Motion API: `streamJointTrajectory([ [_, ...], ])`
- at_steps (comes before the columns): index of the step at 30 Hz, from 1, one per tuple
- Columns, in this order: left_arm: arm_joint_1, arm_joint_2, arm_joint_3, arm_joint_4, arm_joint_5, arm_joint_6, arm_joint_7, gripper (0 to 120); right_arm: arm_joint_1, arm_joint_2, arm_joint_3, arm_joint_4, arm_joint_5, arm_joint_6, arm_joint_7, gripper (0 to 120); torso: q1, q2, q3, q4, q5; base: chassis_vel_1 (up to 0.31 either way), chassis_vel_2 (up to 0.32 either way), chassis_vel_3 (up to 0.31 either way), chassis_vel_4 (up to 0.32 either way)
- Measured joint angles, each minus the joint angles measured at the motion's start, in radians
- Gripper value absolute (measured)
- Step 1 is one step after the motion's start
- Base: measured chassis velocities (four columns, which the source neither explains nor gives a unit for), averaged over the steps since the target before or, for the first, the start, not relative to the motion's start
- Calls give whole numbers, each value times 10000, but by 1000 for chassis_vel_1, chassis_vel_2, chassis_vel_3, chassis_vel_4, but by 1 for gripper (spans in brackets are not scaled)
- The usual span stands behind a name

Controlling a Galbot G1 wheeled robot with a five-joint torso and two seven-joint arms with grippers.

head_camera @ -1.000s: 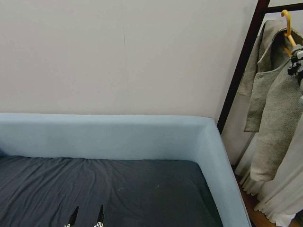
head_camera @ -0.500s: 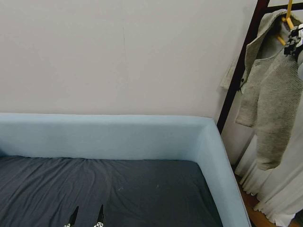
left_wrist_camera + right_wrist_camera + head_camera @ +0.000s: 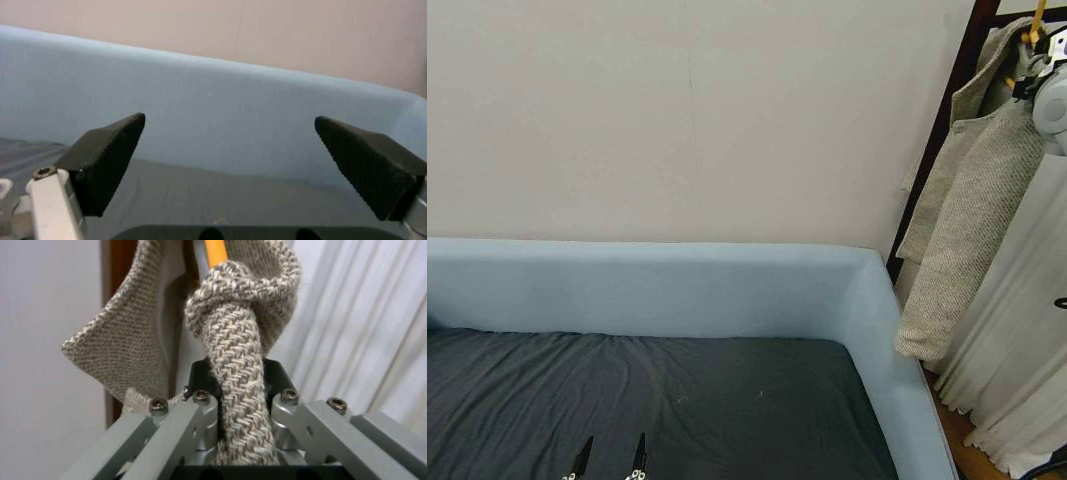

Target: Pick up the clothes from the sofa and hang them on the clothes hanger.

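A grey knitted cardigan (image 3: 967,220) hangs on a yellow hanger (image 3: 1037,20) at the top right, beside the dark wooden rack post (image 3: 932,150). My right gripper (image 3: 1039,75) is up there, shut on the cardigan's knitted shoulder. In the right wrist view the thick knit (image 3: 233,295) runs between the closed fingers of the right gripper (image 3: 233,390), with the orange-yellow hanger (image 3: 215,251) above it. My left gripper (image 3: 607,465) stands open low over the sofa seat; in its own view the left gripper (image 3: 247,150) faces the blue backrest (image 3: 220,95) with nothing between its fingers.
The light blue sofa (image 3: 677,285) with a dark seat cushion (image 3: 647,400) fills the lower part of the head view, against a plain wall. White curtains (image 3: 1017,330) hang behind the rack at the right. A strip of wooden floor (image 3: 967,455) shows beside the sofa's arm.
My right gripper has risen with the hanger and cardigan toward the top of the rack. The cardigan has swung, and its hem now hangs a little higher, near the sofa's arm. The left arm is still.
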Motion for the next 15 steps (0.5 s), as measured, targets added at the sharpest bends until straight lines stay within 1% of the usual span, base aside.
streamJointTrajectory([
  [9, 1, 0, 0, 0, 0, 0, 0, 100, 383, 545, -120, -788, 267, 36, 594, 8, 0, 0, 0, 2, 1, 0, 0, 0, 0],
  [13, 0, 0, 0, 0, 0, 0, 0, 100, 851, 1248, -364, -1397, 522, 47, 1083, 8, 1, 0, 1, 3, 0, 0, 0, 0, 0],
  [14, 0, 0, 0, 0, 0, 0, 0, 100, 851, 1248, -364, -1397, 522, 47, 1083, 8, 1, 0, 1, 3, 0, 0, 0, 0, 0],
  [15, 0, 0, 0, 0, 0, 0, 0, 100, 962, 1435, -394, -1562, 633, 50, 1226, 8, 0, 0, 0, 4, 0, 0, 0, 0, 0],
])
